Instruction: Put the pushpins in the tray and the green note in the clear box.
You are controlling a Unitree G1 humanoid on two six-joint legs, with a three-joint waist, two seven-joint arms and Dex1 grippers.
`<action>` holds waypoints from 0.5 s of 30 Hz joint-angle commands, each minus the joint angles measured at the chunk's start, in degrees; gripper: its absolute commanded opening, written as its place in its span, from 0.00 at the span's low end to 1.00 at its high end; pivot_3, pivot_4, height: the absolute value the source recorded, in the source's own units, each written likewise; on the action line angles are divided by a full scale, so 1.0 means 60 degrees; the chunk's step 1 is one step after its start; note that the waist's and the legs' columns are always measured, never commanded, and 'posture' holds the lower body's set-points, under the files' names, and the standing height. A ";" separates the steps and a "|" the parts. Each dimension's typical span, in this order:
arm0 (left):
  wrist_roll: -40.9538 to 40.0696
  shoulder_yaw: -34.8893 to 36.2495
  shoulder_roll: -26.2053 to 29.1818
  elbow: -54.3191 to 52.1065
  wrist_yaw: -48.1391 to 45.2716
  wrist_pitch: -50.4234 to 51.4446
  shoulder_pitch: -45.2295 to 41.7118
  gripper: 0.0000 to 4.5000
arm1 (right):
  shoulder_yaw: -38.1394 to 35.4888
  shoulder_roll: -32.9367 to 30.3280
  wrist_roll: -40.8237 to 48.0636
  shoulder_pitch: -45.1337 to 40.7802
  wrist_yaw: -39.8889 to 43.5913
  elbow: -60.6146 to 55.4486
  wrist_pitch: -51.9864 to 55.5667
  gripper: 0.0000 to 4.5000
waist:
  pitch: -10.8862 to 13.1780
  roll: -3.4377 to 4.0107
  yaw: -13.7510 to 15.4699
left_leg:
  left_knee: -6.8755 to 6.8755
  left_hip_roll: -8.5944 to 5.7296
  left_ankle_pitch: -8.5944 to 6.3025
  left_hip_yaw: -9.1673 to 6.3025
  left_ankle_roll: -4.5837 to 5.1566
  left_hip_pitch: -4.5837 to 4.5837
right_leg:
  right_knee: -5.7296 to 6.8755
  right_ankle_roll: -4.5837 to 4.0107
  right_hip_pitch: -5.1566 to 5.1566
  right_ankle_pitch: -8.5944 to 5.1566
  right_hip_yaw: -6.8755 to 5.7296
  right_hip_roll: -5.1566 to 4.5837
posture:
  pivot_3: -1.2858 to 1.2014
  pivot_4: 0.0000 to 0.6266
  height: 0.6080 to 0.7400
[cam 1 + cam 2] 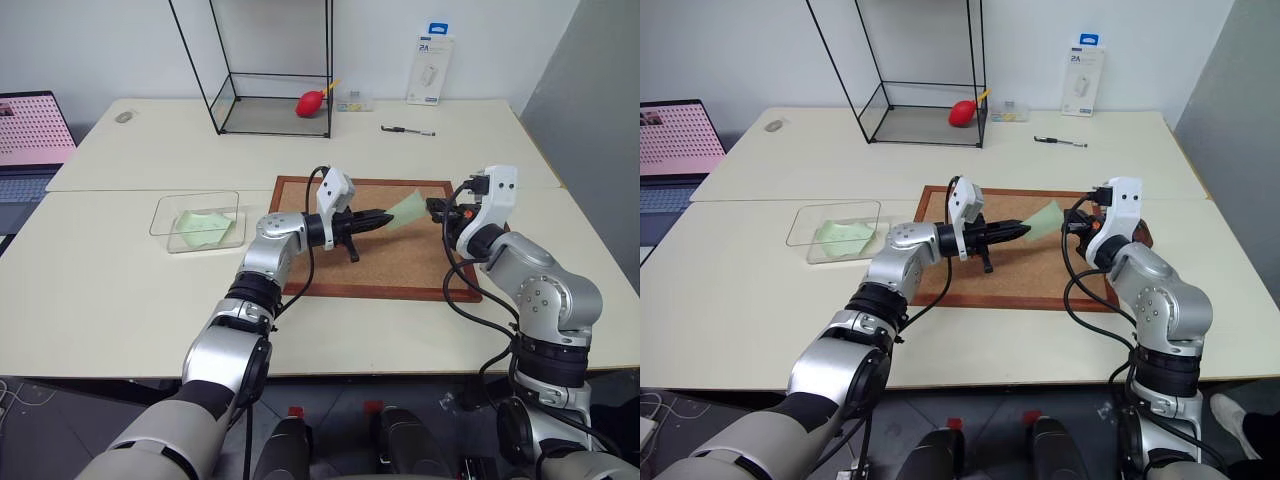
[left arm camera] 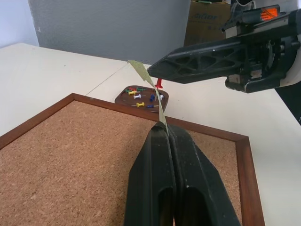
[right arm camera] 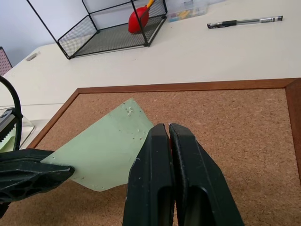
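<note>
The green note [image 1: 407, 208] hangs in the air over the corkboard [image 1: 400, 265], pinched by one corner in my left gripper [image 1: 390, 217], which is shut on it and points to the right. My right gripper [image 1: 432, 208] is shut, just to the right of the note, with its tips over the note's edge in the right wrist view [image 3: 165, 128]. The small brown tray [image 2: 121, 98] lies off the board's far corner with several coloured pushpins [image 2: 138, 96] in it. The clear box [image 1: 160, 215] stands left of the board.
A wavy pale green sheet [image 1: 203, 228] lies in the clear box. At the back stand a black wire rack [image 1: 270, 70] with a red bulb [image 1: 310, 102], a pen [image 1: 407, 130] and a white package [image 1: 432, 68]. A laptop [image 1: 30, 140] sits far left.
</note>
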 commanded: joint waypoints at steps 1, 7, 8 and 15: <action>-0.0164 0.0076 0.0034 -0.0342 -0.0107 -0.0142 0.0032 0.00 | -0.0388 -0.0302 -0.0047 -0.0186 -0.0279 -0.0257 -0.0324 0.00 | 0.0000 0.0000 0.0000 | 0.0000 -0.0001 0.0000 0.0001 0.0000 0.0000 | 0.0000 0.0000 0.0000 0.0000 0.0001 0.0000 | 0.52 0.24 1.00; -0.0204 0.0070 0.0131 -0.0507 -0.0255 -0.0050 0.0125 0.00 | -0.0377 -0.0529 -0.0291 -0.0183 -0.0444 0.0144 -0.0939 0.00 | 0.0000 0.0000 -0.0012 | 0.0000 0.0000 0.0000 0.0002 0.0000 0.0000 | 0.0001 0.0000 0.0000 0.0000 0.0000 0.0000 | 0.52 0.24 1.00; -0.0204 0.0071 0.0147 -0.0531 -0.0263 -0.0042 0.0143 0.00 | -0.0365 -0.0565 -0.0312 -0.0171 -0.0442 0.0180 -0.1020 0.00 | 0.0000 0.0000 -0.0015 | 0.0000 0.0000 0.0000 0.0002 0.0000 0.0001 | 0.0001 0.0000 0.0000 0.0000 0.0001 0.0000 | 0.52 0.24 1.00; -0.0156 0.0108 0.0219 -0.0620 -0.0121 -0.0043 0.0209 0.00 | 0.0253 -0.1187 -0.0739 0.0237 0.0219 0.0138 -0.1734 0.00 | 0.0000 0.0000 -0.0010 | 0.0000 -0.0001 0.0000 0.0002 0.0000 0.0000 | -0.0003 0.0000 0.0000 0.0000 0.0001 0.0001 | 0.52 0.24 1.00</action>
